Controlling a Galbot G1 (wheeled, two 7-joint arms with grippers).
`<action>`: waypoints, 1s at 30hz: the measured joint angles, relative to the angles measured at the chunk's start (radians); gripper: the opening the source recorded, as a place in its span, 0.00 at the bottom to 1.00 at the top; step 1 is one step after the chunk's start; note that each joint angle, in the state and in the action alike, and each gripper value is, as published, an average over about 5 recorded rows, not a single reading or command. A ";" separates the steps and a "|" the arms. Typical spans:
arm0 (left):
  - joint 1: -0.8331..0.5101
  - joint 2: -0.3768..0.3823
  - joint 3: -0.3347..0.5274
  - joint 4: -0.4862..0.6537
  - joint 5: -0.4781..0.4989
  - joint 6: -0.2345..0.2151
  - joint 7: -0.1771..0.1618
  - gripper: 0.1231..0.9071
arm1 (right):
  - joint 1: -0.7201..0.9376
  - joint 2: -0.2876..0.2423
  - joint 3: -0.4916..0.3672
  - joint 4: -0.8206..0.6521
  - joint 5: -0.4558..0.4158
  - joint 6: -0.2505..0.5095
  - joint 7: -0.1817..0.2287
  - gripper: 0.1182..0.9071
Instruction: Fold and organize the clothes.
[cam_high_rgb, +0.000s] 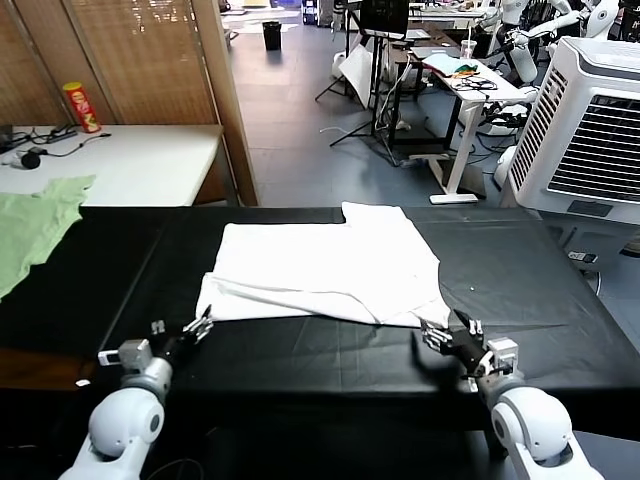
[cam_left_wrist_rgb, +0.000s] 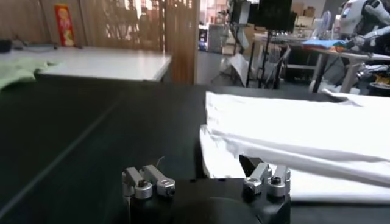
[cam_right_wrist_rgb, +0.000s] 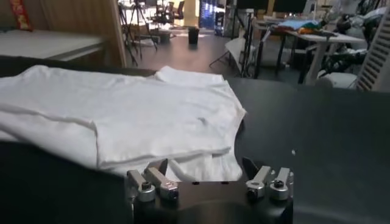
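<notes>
The white T-shirt (cam_high_rgb: 325, 270) lies partly folded on the black table (cam_high_rgb: 520, 290), plain side up; no lettering shows. My left gripper (cam_high_rgb: 200, 326) is open at the shirt's near left corner, low over the table; in the left wrist view (cam_left_wrist_rgb: 204, 173) one finger rests at the cloth edge (cam_left_wrist_rgb: 244, 164). My right gripper (cam_high_rgb: 437, 335) is open at the shirt's near right corner; in the right wrist view (cam_right_wrist_rgb: 204, 167) the shirt's hem (cam_right_wrist_rgb: 183, 164) lies between its fingers. The shirt also covers the left and middle of the right wrist view (cam_right_wrist_rgb: 122, 109).
A pale green garment (cam_high_rgb: 35, 225) hangs over the table's far left. A white table (cam_high_rgb: 130, 160) with a red can (cam_high_rgb: 82, 107) stands behind. A large white cooler unit (cam_high_rgb: 590, 130) stands at the right.
</notes>
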 joint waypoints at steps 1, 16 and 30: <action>-0.002 0.000 0.000 0.005 -0.005 0.001 0.001 0.86 | 0.001 0.000 -0.001 -0.003 0.000 0.000 0.000 0.58; 0.021 0.014 0.006 -0.004 -0.017 0.009 0.022 0.21 | 0.014 -0.017 -0.006 0.000 0.021 -0.047 0.029 0.04; 0.126 0.106 -0.012 -0.114 0.015 0.031 0.003 0.00 | -0.007 -0.093 0.042 0.107 0.166 -0.222 0.131 0.02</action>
